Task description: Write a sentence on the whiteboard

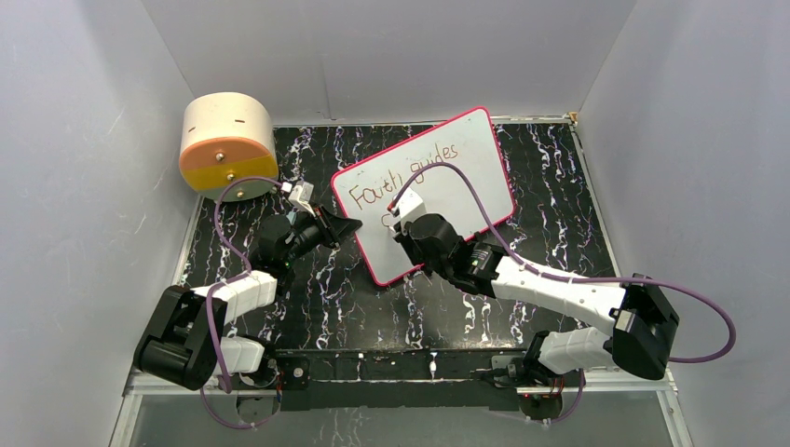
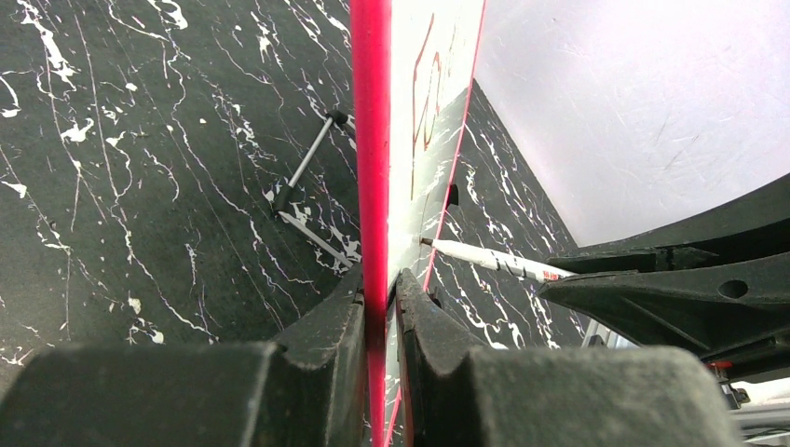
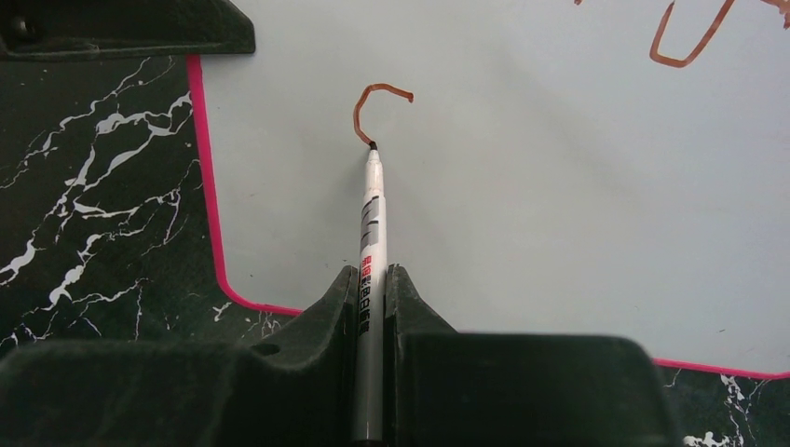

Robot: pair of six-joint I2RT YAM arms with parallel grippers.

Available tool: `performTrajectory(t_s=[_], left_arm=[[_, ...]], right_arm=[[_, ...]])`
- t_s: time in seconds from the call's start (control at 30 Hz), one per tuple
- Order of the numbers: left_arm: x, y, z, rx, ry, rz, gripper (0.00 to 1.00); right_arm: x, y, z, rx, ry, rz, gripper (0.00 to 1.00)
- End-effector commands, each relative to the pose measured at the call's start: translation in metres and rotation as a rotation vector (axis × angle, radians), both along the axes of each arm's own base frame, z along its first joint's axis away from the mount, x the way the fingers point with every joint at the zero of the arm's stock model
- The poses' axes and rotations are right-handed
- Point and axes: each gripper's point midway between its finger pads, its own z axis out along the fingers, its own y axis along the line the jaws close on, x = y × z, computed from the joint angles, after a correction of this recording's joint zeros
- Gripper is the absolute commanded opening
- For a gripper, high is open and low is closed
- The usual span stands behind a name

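A tan-and-orange drum (image 1: 226, 149) stands far left. The left gripper (image 2: 377, 296) is clamped on the pink edge of the whiteboard (image 1: 480, 149), which lies angled on the table (image 1: 317, 298). The sentence (image 1: 402, 177) shows 2 words and 1 curved stroke below. The right gripper (image 3: 373, 284) pinches a marker (image 3: 372, 209), tip touching that stroke.

Black marbled table (image 1: 559, 186) with whiteboard (image 1: 484, 149), drum (image 1: 228, 140)

Top cam high at 6 o'clock, wide, looking down toward 12; wrist cams close-up; all share whiteboard (image 1: 480, 149), left edge-on, right face-on
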Motion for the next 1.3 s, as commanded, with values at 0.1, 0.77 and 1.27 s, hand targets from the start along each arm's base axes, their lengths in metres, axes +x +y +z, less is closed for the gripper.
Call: performTrajectory(t_s=[0.1,0.77,1.27], left_arm=[[0.0,-0.001,-0.002,0.033,-0.007,-0.002,0.0],[0.0,-0.001,-0.002,0.033,-0.007,-0.003,0.0],[-0.001,-0.002,-0.001,0.032,-0.008,-0.005,0.0]], right_arm=[[0.006,-0.009,0.012,-0.001,-0.023,-0.058,0.0],[-0.013,0.004,0.008,0.018,0.045,0.036,0.0],[-0.009,0.02,0.024,0.124,0.011,0.046,0.0]])
